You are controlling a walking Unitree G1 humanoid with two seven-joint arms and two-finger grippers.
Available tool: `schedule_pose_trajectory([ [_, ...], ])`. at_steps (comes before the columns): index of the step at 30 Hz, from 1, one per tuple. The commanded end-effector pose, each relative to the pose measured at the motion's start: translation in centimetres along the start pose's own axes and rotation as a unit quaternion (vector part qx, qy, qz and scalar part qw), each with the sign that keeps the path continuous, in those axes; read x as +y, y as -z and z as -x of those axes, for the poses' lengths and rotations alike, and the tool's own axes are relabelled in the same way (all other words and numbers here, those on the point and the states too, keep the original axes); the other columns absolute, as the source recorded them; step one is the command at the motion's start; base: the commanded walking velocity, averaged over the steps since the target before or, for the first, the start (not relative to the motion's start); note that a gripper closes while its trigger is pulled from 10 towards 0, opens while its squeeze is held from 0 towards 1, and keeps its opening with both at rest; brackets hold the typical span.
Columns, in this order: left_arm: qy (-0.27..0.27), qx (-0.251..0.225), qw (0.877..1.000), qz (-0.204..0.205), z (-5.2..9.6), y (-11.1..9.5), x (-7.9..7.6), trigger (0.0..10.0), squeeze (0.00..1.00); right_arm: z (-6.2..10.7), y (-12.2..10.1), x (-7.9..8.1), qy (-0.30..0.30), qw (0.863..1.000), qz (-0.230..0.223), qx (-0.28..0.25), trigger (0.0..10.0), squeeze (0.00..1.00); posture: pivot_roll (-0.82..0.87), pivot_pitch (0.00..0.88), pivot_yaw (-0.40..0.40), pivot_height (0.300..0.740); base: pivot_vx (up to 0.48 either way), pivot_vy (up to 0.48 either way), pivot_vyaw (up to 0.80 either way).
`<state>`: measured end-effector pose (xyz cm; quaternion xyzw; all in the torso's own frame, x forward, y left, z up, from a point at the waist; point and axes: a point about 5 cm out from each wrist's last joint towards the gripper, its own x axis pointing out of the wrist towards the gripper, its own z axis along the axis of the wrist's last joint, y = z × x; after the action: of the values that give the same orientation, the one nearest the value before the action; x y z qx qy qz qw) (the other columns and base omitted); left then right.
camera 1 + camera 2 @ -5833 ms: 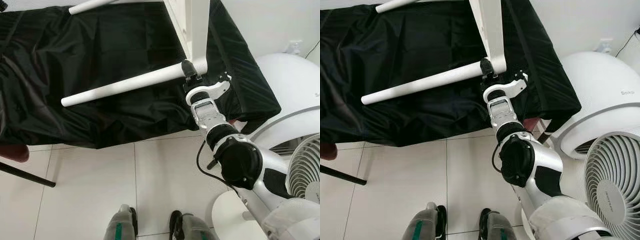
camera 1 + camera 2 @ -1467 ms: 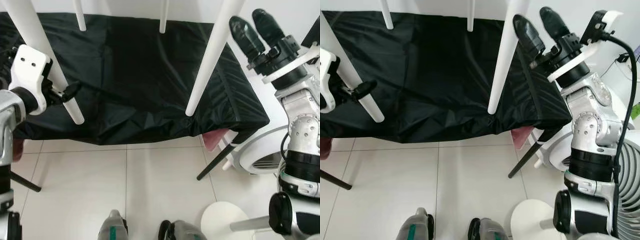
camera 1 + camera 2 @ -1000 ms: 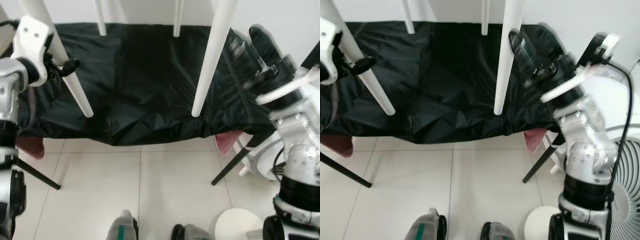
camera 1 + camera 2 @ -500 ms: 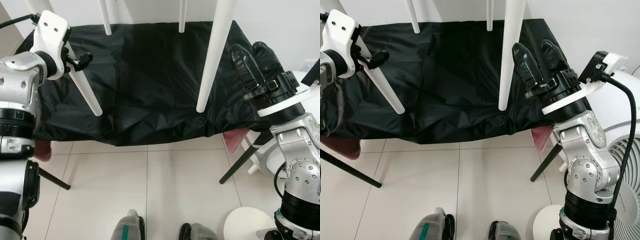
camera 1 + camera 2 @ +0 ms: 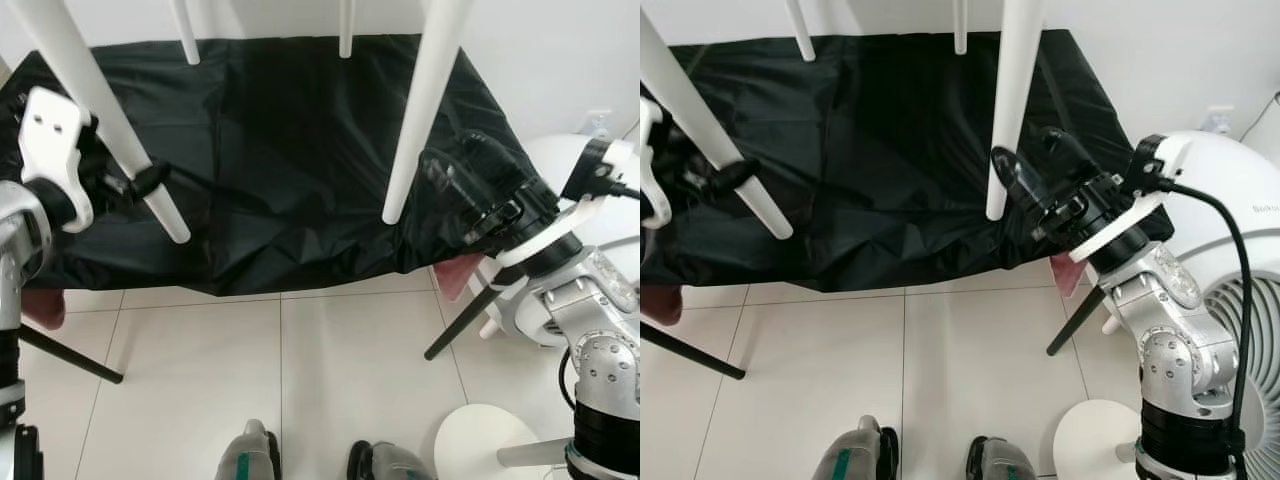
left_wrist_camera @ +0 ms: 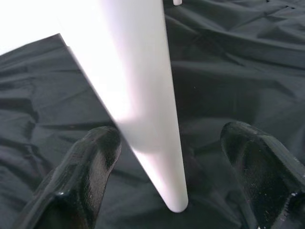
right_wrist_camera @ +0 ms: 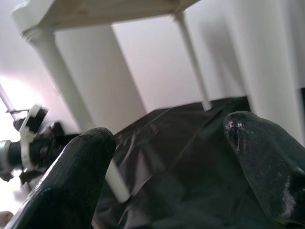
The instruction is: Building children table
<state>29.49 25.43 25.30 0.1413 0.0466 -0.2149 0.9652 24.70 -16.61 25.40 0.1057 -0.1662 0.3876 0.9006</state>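
The white children's table stands on a black-draped surface (image 5: 280, 150), with its legs pointing down. My left gripper (image 5: 140, 185) is at the front left leg (image 5: 100, 110). In the left wrist view that leg (image 6: 143, 109) runs between the two spread fingers (image 6: 86, 181), and the gripper is open around it. My right gripper (image 5: 1032, 155) is open just right of the front right leg (image 5: 1012, 100), with nothing between its fingers (image 7: 71, 181). The table's underside (image 7: 95, 12) shows in the right wrist view. Two far legs (image 5: 185, 30) stand at the back.
A white round appliance (image 5: 1230, 200) and a white fan (image 5: 1255, 330) stand at the right. Black stand legs (image 5: 60, 355) slant out from under the cloth on both sides. A white round base (image 5: 490, 440) lies on the tiled floor by my feet (image 5: 250, 460).
My right gripper has risen and is now beside the front right leg, near its lower end. My left gripper has slid lower along the front left leg. The camera has shifted too.
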Motion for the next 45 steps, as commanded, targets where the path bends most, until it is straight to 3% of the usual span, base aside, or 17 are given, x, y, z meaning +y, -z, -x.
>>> schedule_pose_trajectory([
  [1,-0.010,0.000,1.000,0.002,0.5,-0.1,0.1,10.0,0.00,0.1,0.4,0.1,-0.010,1.000,-0.004,0.014,10.0,0.00,0.09,0.111,-0.034,0.740,0.000,0.000,0.00],
  [3,-0.040,0.016,0.999,0.025,1.8,1.1,-0.5,10.0,0.00,-0.1,1.4,-0.1,-0.029,0.999,-0.018,0.038,10.0,0.00,0.10,0.109,-0.065,0.740,0.000,0.000,0.00],
  [6,-0.041,0.025,0.998,0.030,2.3,1.6,-1.1,10.0,0.00,-0.1,1.8,-0.1,-0.037,0.998,-0.024,0.048,10.0,0.00,0.10,0.109,-0.065,0.740,0.000,0.000,0.00],
  [7,-0.017,0.037,0.998,0.049,3.0,2.7,-2.7,10.0,0.00,0.4,3.0,0.1,-0.055,0.995,-0.036,0.078,10.0,0.00,0.10,0.108,-0.081,0.740,0.000,0.000,0.00],
  [13,0.050,0.050,0.996,0.057,3.7,3.9,-5.0,10.0,0.00,1.3,4.7,0.2,-0.073,0.989,-0.049,0.119,10.0,0.00,0.11,0.103,-0.091,0.740,0.000,0.000,0.00],
  [16,0.122,0.070,0.988,0.064,4.1,5.3,-7.2,10.0,0.00,2.3,6.7,0.2,-0.092,0.980,-0.059,0.165,10.0,0.00,0.11,0.099,-0.100,0.740,0.000,0.000,0.00],
  [17,0.122,0.070,0.988,0.064,4.1,5.3,-7.2,10.0,0.00,2.3,6.7,0.2,-0.092,0.980,-0.059,0.165,10.0,0.00,0.11,0.099,-0.100,0.740,0.000,0.000,0.00],
  [19,0.175,0.109,0.976,0.067,4.2,8.3,-9.6,10.0,0.00,3.4,9.7,0.0,-0.097,0.970,-0.077,0.211,10.0,0.00,0.12,0.094,-0.104,0.740,0.000,0.000,0.00],
  [21,0.195,0.133,0.970,0.063,4.2,10.4,-11.1,10.0,0.00,3.9,11.7,-0.3,-0.090,0.964,-0.086,0.237,10.0,0.00,0.12,0.093,-0.104,0.740,0.000,0.000,0.00],
  [29,0.207,0.174,0.961,0.053,4.2,12.8,-12.9,10.0,0.00,4.4,14.4,-0.9,-0.068,0.958,-0.093,0.264,10.0,0.00,0.12,0.088,-0.100,0.740,0.000,0.000,0.00],
  [31,0.198,0.188,0.959,0.078,4.0,15.1,-14.3,10.0,0.00,5.1,17.0,-1.7,-0.019,0.953,-0.098,0.287,10.0,0.00,0.13,0.082,-0.103,0.740,0.000,0.000,0.00],
  [33,0.198,0.188,0.959,0.078,4.0,15.1,-14.3,10.0,0.00,5.1,17.0,-1.7,-0.019,0.953,-0.098,0.287,10.0,0.00,0.13,0.082,-0.103,0.740,0.000,0.000,0.00],
  [35,0.176,0.206,0.960,0.076,3.6,17.4,-15.3,10.0,0.00,6.0,19.3,-2.0,0.028,0.945,-0.104,0.310,10.0,0.00,0.13,0.082,-0.104,0.740,0.000,0.000,0.00],
  [37,0.164,0.208,0.961,0.081,3.4,18.1,-15.7,10.0,0.00,6.4,20.1,-2.1,0.043,0.941,-0.108,0.319,10.0,0.00,0.13,0.076,-0.103,0.740,0.000,0.000,0.00],
  [40,0.118,0.237,0.957,0.115,2.5,21.6,-17.0,10.0,0.00,8.5,22.9,-2.1,0.110,0.919,-0.121,0.358,10.0,0.00,0.12,0.066,-0.106,0.740,0.000,0.000,0.00],
  [45,0.070,0.268,0.953,0.126,1.7,24.2,-17.8,10.0,0.00,9.9,24.4,-2.0,0.162,0.901,-0.119,0.384,10.0,0.00,0.12,0.055,-0.104,0.740,0.000,0.000,0.00],
])
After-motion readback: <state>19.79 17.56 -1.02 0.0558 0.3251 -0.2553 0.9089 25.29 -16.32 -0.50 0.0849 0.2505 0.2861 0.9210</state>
